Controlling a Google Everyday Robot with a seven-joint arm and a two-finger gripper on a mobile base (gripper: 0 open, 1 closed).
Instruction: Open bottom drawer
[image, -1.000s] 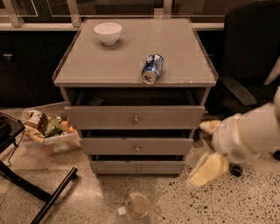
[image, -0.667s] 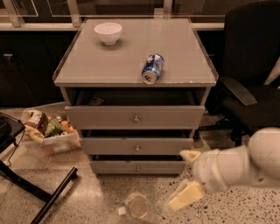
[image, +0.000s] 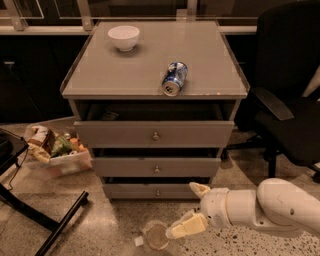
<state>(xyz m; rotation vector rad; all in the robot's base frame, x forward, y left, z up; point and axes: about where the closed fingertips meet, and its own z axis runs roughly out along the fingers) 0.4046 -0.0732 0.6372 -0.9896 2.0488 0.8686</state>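
Has travelled left and a little down since a second ago: finds the gripper (image: 192, 209) no longer off to the right of the cabinet (image: 125, 70) but in at lower centre of the frame, white arm (image: 270, 207) trailing to the lower right corner. Leaves everything else unmoved (white bowl (image: 123, 37), soda can (image: 174, 78), all three drawers alike). Shows the fingers (image: 199, 189) spread wide, one aimed up-left at the cabinet, the other slanting down toward the floor, gripping nothing.

Places the bottom drawer (image: 125, 191) at the foot of the cabinet, lower centre, narrowest front of the three, with its small round knob (image: 157, 192) just left of the upper fingertip and untouched. Appears shut or nearly so, with a thin dark gap above the front, unlike the top drawer (image: 110, 134), seemingly pulled a little way out.

Reads as an approach almost done and no grasp yet: remains to close the last stretch leftward, bring the knob between the fingers, pinch, then draw outward toward the camera. Calls for care over height, given the middle drawer (image: 120, 167) and its like knob just above. Risks also nudging the clear cup (image: 156, 236) on the speckled floor, right beside the lower finger and below the knob.
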